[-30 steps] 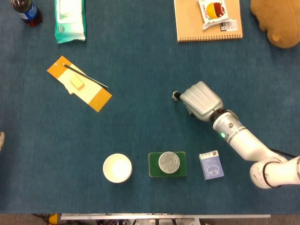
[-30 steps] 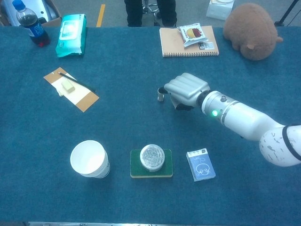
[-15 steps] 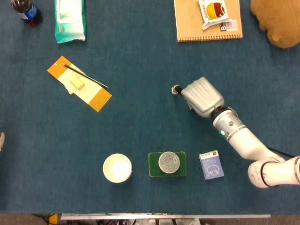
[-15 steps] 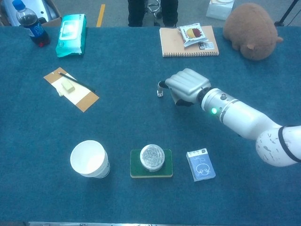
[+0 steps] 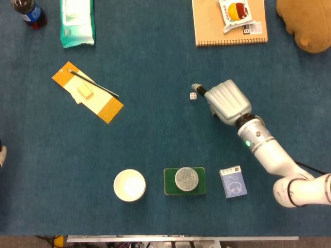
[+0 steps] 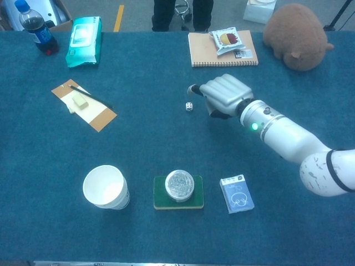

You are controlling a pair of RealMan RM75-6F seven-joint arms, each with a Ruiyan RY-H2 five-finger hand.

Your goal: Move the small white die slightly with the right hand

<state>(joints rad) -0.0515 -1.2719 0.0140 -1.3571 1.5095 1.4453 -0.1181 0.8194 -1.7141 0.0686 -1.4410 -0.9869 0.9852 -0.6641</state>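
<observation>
- The right hand (image 5: 226, 100) now sits farther from the robot than a second ago, up the table toward the notebook side, and its fingertips no longer cover the die.
- The small white die (image 5: 193, 96) — under one extended fingertip in both earlier moments — now lies by itself on the blue cloth, just beside the hand's leading fingertip (image 6: 193, 88) but apart from it.
- The die rests slightly farther up the table than where the hand first touched it.

Head view looks straight down on the table (image 5: 155, 155); chest view faces twelve o'clock, lower and slanted. Both share most of the tabletop.
</observation>
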